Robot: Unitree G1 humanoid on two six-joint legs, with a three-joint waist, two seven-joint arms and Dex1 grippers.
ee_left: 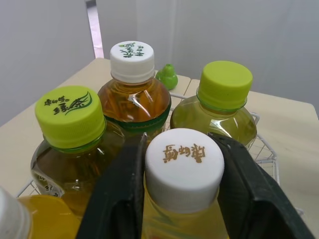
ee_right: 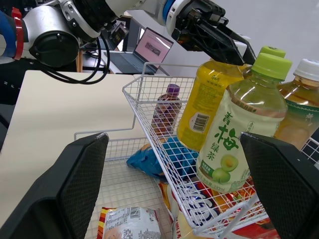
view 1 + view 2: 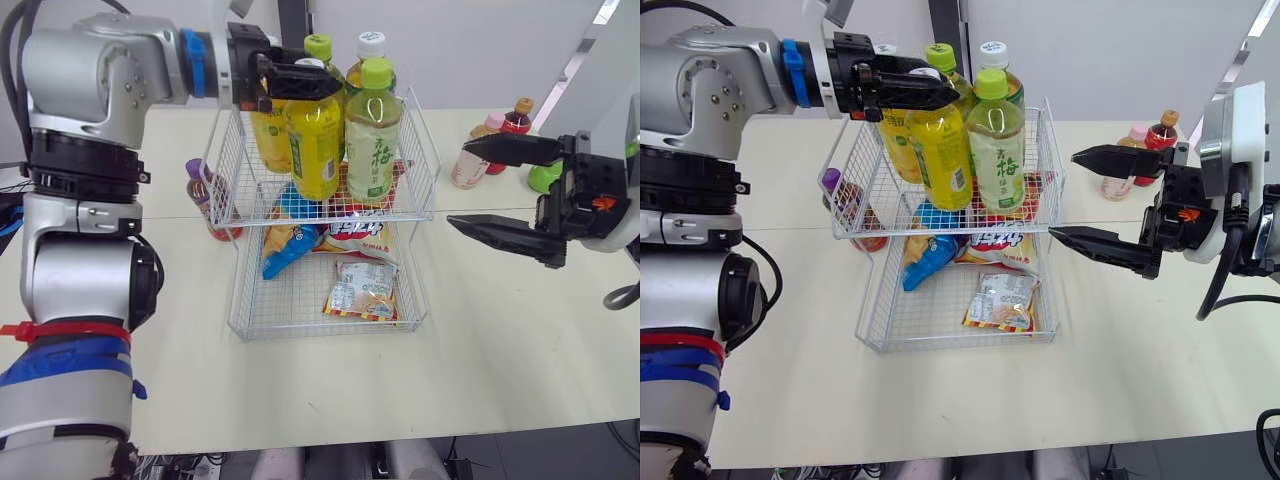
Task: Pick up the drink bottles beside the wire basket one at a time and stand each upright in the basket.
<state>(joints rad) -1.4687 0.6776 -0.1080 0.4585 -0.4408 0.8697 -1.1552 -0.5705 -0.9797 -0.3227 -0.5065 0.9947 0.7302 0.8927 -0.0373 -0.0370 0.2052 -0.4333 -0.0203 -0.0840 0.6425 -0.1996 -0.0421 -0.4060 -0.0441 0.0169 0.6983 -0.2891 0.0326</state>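
A two-tier wire basket point(image 3: 423, 150) stands mid-table. Its upper tier holds several upright bottles, among them a green-capped plum tea bottle point(image 3: 372, 130) and a white-capped amber tea bottle point(image 1: 132, 94). My left gripper point(image 3: 305, 80) is opening around the neck of a yellow bottle with a white cap point(image 3: 315, 140), upright at the front of that tier. A purple-capped bottle point(image 3: 200, 188) stands outside the basket's left wall. A pink bottle point(image 3: 474, 155) and an orange-capped bottle point(image 3: 516, 118) stand at the back right. My right gripper point(image 3: 458, 185) hangs open beside the basket's right wall.
The lower tier point(image 3: 300, 305) holds snack packets, including a blue one point(image 3: 290, 250) and a silver one point(image 3: 362, 290). A small green object point(image 3: 545, 178) sits behind my right gripper. In the right wrist view a laptop point(image 2: 152, 50) sits beyond the table's left side.
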